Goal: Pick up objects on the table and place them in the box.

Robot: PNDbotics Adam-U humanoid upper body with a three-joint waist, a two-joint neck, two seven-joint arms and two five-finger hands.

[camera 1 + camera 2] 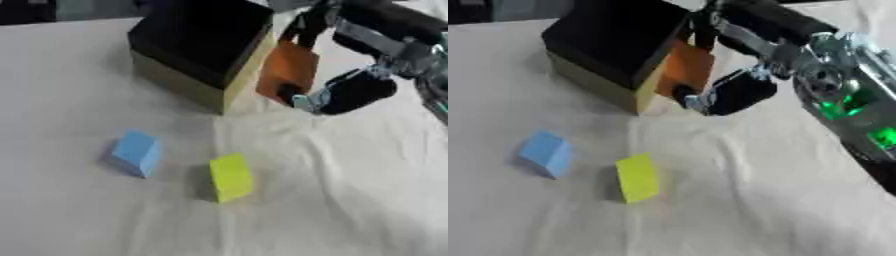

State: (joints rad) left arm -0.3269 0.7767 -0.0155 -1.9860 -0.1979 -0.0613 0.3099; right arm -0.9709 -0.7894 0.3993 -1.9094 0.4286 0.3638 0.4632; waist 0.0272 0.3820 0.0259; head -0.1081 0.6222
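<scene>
two blocks (pixel 137 152) (pixel 231 177) on wrinkled white cloth (pixel 332 200) near the box (pixel 197 47)

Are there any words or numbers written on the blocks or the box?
None can be read.
Box: plain dark top and tan sides, no writing visible.
Orange block, held by the right hand: plain.
Blue block: plain.
Yellow-green block: plain.
Green lights on the right arm: only a glow, no letters.

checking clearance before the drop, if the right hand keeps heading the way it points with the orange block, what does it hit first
Probably the box: the right hand points toward its near side wall, the orange block leading, though depth is unclear.
</scene>
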